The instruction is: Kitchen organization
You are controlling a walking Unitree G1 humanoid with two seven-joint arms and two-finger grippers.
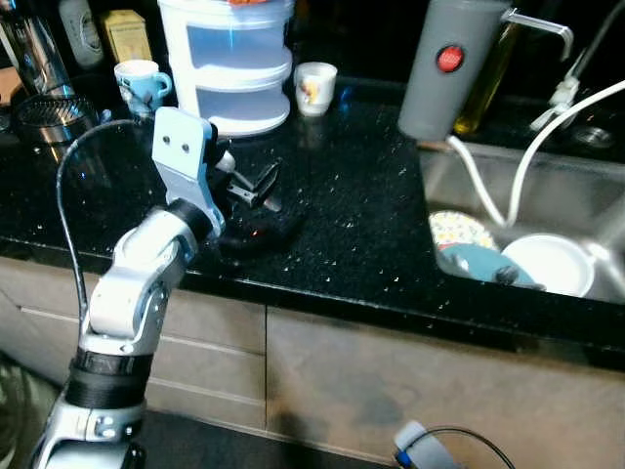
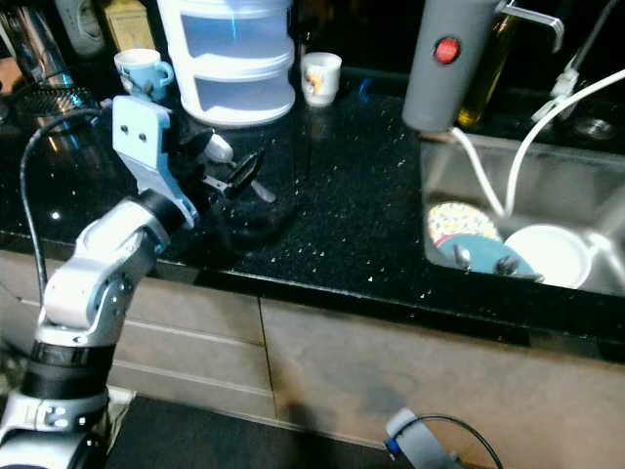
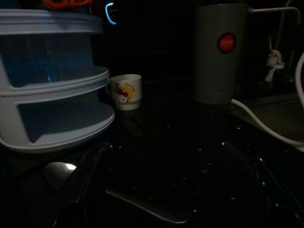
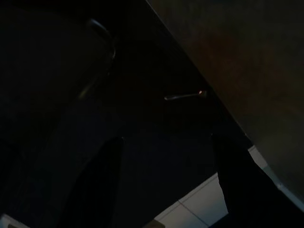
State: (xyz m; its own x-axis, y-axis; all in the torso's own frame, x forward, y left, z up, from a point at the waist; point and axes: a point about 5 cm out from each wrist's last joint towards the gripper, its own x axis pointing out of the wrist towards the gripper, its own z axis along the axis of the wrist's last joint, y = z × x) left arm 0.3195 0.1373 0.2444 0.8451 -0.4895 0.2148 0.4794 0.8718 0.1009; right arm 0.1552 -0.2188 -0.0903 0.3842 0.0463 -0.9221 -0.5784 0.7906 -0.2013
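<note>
My left gripper [image 1: 256, 188] hovers low over the black speckled counter [image 1: 361, 225], just in front of a white tiered container [image 1: 229, 68]. Its fingers are open. In the left wrist view a metal spoon [image 3: 59, 172] lies on the counter, its bowl beside one black finger [image 3: 80, 185] and its handle running across between the two fingers, which do not grip it. A small white printed cup [image 1: 314, 86] stands behind, and a blue-patterned cup [image 1: 142, 83] sits at the far left. My right gripper [image 4: 166, 138] hangs open in the dark beside the cabinet front.
A tall grey jug with a red dot [image 1: 444, 68] and an oil bottle [image 1: 483, 83] stand by the sink [image 1: 527, 186]. A white bowl [image 1: 552, 262], a blue dish [image 1: 479, 262] and a patterned plate [image 1: 459, 230] lie in it. White hoses drape over its edge.
</note>
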